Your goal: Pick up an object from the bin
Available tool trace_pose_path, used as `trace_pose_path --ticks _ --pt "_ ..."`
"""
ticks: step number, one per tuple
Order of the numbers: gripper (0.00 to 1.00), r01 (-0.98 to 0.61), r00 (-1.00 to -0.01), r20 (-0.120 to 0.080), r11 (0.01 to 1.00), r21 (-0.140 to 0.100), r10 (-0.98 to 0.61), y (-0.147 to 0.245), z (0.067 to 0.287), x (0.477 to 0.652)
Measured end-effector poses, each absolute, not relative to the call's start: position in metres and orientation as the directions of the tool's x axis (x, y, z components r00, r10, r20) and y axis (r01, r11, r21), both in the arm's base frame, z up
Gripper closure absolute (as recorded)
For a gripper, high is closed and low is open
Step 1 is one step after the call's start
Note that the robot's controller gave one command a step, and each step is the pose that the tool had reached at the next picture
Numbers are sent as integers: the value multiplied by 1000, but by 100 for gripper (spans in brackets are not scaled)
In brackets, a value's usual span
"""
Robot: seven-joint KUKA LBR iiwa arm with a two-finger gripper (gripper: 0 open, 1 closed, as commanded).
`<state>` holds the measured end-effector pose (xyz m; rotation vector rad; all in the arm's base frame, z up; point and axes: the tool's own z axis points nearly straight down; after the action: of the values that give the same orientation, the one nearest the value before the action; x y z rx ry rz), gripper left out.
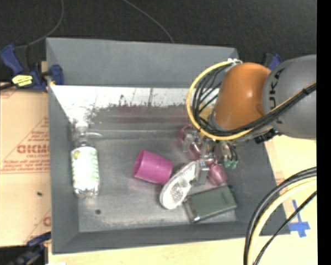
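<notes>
White oval object point(179, 186): long axis diagonal, lower-left to upper-right; fingers point(206, 158) at upper-right end, opening cannot tell.

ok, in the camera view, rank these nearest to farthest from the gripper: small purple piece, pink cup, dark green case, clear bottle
1. Small purple piece, just below the gripper, on the bin's right.
2. Pink cup, mid-bin on its side, and dark green case, lower right: too close to call.
3. Clear bottle, by the left wall.

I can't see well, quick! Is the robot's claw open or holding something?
Gripper: cannot be told; it is close to a small pink rounded object.
</notes>
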<state>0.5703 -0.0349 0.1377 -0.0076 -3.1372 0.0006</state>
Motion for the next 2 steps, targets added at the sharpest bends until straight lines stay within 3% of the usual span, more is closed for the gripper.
trace_pose_path --ticks 2 --pt "0 4 -1000 -4 1000 -1 4 -35 142 572"
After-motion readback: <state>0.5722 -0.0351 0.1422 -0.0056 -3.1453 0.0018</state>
